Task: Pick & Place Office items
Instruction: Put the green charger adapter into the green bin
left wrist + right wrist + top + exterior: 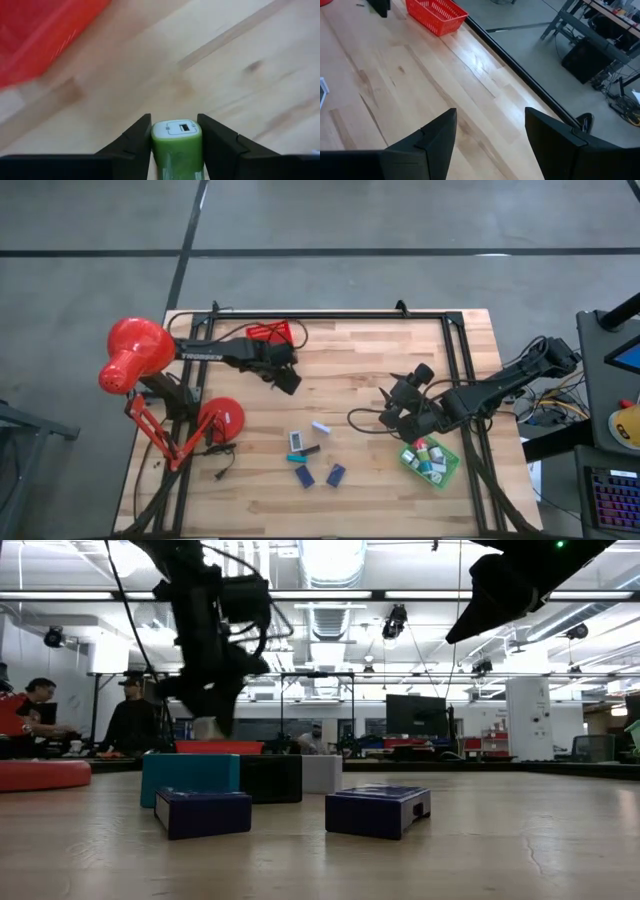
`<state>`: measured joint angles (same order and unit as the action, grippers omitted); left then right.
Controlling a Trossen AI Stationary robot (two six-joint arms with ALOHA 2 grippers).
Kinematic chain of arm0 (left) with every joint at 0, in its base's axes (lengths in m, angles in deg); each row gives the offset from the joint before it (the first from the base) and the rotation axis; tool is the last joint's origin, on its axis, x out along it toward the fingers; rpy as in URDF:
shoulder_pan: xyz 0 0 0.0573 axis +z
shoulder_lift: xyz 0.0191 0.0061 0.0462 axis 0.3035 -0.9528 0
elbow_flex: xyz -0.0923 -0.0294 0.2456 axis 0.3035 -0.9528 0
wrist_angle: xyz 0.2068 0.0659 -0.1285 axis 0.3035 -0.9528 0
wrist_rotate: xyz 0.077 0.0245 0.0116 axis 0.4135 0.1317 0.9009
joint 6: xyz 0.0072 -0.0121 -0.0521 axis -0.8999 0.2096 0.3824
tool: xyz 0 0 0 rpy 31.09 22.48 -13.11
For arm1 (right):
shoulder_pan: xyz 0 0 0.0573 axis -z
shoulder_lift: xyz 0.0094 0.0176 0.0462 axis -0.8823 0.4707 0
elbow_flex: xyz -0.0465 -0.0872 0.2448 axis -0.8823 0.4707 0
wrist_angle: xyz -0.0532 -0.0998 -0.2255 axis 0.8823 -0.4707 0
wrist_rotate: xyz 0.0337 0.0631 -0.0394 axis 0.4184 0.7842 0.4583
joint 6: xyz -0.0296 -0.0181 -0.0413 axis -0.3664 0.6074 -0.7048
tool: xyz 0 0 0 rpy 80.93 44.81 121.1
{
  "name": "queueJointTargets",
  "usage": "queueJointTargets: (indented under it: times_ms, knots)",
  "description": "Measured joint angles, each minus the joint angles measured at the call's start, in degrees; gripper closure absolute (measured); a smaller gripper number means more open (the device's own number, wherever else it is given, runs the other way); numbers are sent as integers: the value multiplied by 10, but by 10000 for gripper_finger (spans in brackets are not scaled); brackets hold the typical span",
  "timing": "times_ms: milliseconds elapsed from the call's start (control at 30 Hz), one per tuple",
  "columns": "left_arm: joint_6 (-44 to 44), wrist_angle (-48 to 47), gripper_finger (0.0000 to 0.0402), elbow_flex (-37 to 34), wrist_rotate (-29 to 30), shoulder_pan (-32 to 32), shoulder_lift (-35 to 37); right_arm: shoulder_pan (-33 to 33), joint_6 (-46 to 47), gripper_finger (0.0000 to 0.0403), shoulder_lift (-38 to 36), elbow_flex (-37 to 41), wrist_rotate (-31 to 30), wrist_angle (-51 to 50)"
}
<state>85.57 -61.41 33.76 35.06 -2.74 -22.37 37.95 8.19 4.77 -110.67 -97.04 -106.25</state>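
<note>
My left gripper point(176, 131) is shut on a small green block with a white end point(177, 150), held above the bare wood beside the red tray point(270, 332). In the high view this gripper point(290, 385) sits at the table's far left-centre. Loose office items lie mid-table near the front: a white piece point(320, 426), a teal one point(298, 458) and two navy blocks point(304, 476) point(336, 474). My right gripper point(400, 408) hovers open right of centre with nothing between its fingers point(440, 135). My left gripper pinches the green block by its two long sides point(156, 145), close to the white end, one finger on each side. The fingers come from above, pointing steeply down and lying across the block. The white end point(176, 128) faces my wrist camera, and the block is lifted clear.
A green tray point(432, 462) holding several small items stands at the front right, close to my right arm. A big red desk lamp point(135, 355) with its round base point(222, 418) fills the left side. Bare wood lies between the red tray and the loose pieces.
</note>
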Motion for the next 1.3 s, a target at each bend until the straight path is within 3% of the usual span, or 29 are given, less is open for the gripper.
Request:
queueJointTargets:
  times_ms: [233, 467, 800, 1067, 1300]
  knots:
    - [-133, 117, 261, 49, 0, -4, 1, 0, 5, 174, 0, 0, 61, 3]
    - [-256, 394, 261, 38, -8, -10, 1, 1, 7, 174, 0, 0, 60, 7]
    - [-368, 698, 261, -19, -217, -15, -2, 1, 5, 174, 0, 0, 55, 40]
    - [-432, 957, 261, -87, -268, -32, -42, 1, 4, 174, 0, 1, -26, 51]
    - [-427, 1006, 261, -56, -314, -32, -95, 4, -44, 174, 0, 10, -33, 106]
